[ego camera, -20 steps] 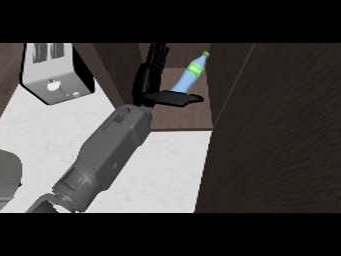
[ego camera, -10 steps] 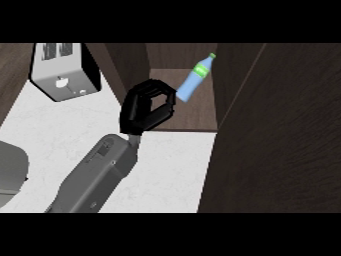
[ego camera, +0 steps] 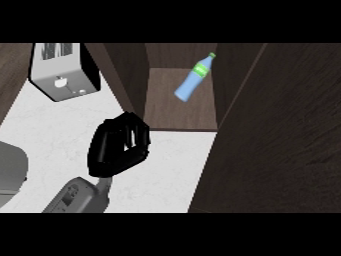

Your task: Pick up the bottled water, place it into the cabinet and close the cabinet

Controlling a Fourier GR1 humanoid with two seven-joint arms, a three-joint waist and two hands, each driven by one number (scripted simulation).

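Inside the cabinet (ego camera: 180,107) lies the green-labelled bottled water (ego camera: 195,79); hand (ego camera: 119,145) fingers curled, empty.

On my feed the bottled water (ego camera: 193,80) reads pale blue with a green label band and green cap. The cabinet (ego camera: 276,135) is dark brown with a wood-grain pattern; its inner shelf (ego camera: 180,112) is a lighter brown. The desk (ego camera: 55,125) is white, faintly mottled. The toaster (ego camera: 62,72) is silver-grey with black sides. The hand (ego camera: 117,145) is black on a grey forearm (ego camera: 77,197).
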